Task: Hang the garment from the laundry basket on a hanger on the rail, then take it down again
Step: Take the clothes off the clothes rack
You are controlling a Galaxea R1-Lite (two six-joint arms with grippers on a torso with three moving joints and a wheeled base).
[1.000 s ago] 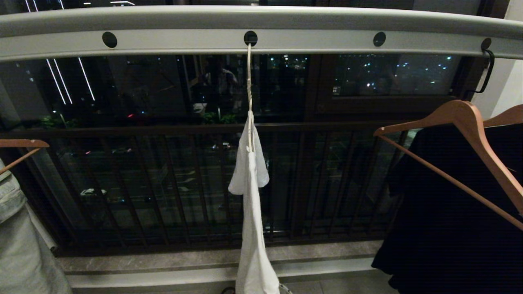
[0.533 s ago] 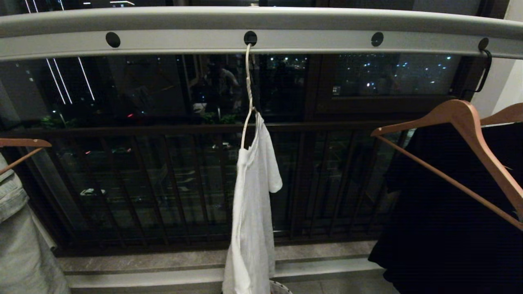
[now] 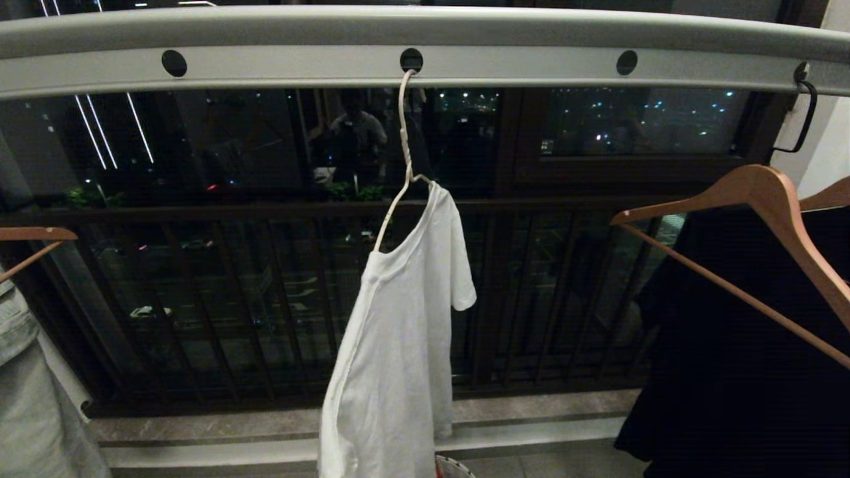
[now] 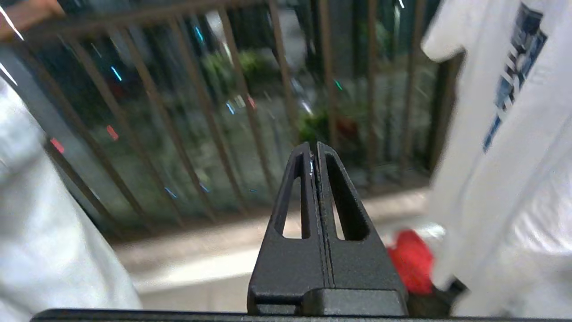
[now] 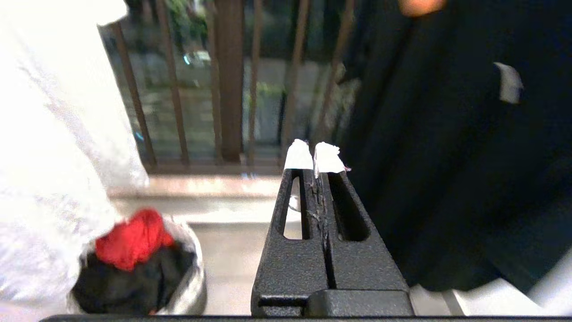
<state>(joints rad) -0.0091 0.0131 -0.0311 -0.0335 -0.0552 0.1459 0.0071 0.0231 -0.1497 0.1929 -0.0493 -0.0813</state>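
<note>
At the head view's centre the white cotton T-shirt point(image 3: 398, 345) hangs on the cream wire hanger point(image 3: 402, 143) from the grey holed rail point(image 3: 505, 66), hem cut off, blue logo lettering unreadable, both the left claw point(image 4: 315, 154) and the right claw point(image 5: 313, 156) pressed closed, empty.

1. The rail point(image 3: 425, 30) is smooth light-grey metal with a dull sheen
2. The hanger point(image 3: 403, 143) is thin cream-white wire, twisted at the neck
3. The garment point(image 3: 398, 345) is soft matt white cloth, its blue print flat
4. Beside the right pincer point(image 5: 313, 156), of rough-grained matt black plastic, hangs a matt black garment point(image 5: 447, 156)
5. The wooden hanger point(image 3: 764, 219) is smooth, satin brown
</note>
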